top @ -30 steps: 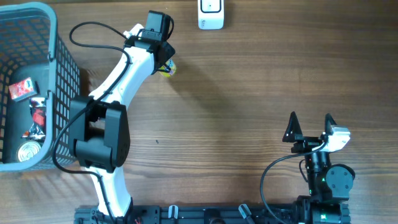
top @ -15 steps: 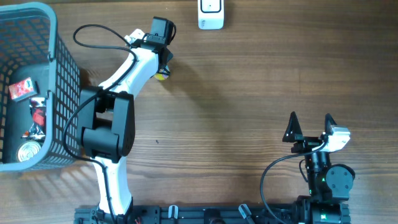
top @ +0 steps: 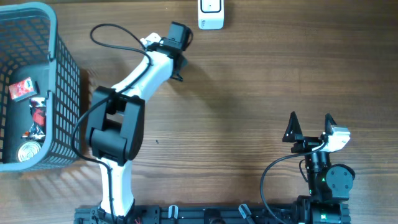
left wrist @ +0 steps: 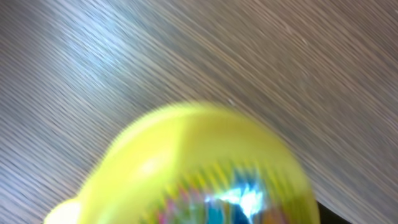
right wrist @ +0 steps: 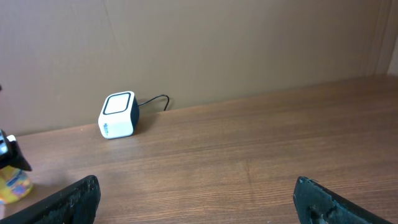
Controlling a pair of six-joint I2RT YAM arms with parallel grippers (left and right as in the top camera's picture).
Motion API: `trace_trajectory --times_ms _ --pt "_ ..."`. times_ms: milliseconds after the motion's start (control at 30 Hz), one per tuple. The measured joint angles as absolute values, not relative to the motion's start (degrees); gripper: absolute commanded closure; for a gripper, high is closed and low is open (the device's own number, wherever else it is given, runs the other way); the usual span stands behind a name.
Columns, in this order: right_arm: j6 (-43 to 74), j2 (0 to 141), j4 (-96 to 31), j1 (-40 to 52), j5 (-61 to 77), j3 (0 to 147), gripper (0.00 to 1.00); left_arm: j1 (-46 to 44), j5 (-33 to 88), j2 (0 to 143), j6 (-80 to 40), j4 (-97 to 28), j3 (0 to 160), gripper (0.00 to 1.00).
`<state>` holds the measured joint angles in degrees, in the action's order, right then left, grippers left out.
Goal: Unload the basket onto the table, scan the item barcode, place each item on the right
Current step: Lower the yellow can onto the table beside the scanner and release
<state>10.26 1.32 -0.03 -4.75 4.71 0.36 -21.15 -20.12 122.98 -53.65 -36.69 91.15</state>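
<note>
The item, a yellow rounded pack with a colourful label [left wrist: 199, 168], fills the lower half of the blurred left wrist view, close against the camera; no fingers show there. From the right wrist view it is a yellow shape [right wrist: 13, 183] at the far left, low by the table, under a black fingertip [right wrist: 12, 154]. Overhead, the left gripper [top: 176, 67] covers it, a little left of and below the white barcode scanner [top: 211, 14] [right wrist: 118, 115]. My right gripper [top: 310, 124] [right wrist: 199, 199] stands open and holds nothing at the right front.
A blue-grey wire basket [top: 62, 93] stands at the left edge, holding a red packet [top: 22, 89], a can [top: 28, 151] and other small goods. The scanner's cable [right wrist: 155, 101] runs back toward the wall.
The left arm has swung right and slightly toward the scanner. The yellow item, visible beside the gripper a second ago, is now hidden beneath it overhead. The right arm has not moved.
</note>
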Motion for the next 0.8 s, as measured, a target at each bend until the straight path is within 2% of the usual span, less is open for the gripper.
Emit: trace_trajectory --times_ms 133,333,633,800 --pt "10.26 1.32 -0.03 -4.75 4.71 0.36 0.0 -23.79 -20.12 123.0 -56.6 -36.69 91.15 0.31" --pt "10.26 1.32 -0.01 -4.75 4.71 0.36 0.01 -25.45 -20.1 123.0 -59.0 -37.34 91.15 0.15" --pt "10.26 1.32 -0.01 -4.75 4.71 0.36 0.0 -25.8 -20.73 122.83 -59.51 -48.9 91.26 0.13" --pt "10.26 1.32 -0.01 -4.75 4.71 0.36 0.0 -27.77 -22.11 118.67 -56.55 -52.12 91.24 0.04"
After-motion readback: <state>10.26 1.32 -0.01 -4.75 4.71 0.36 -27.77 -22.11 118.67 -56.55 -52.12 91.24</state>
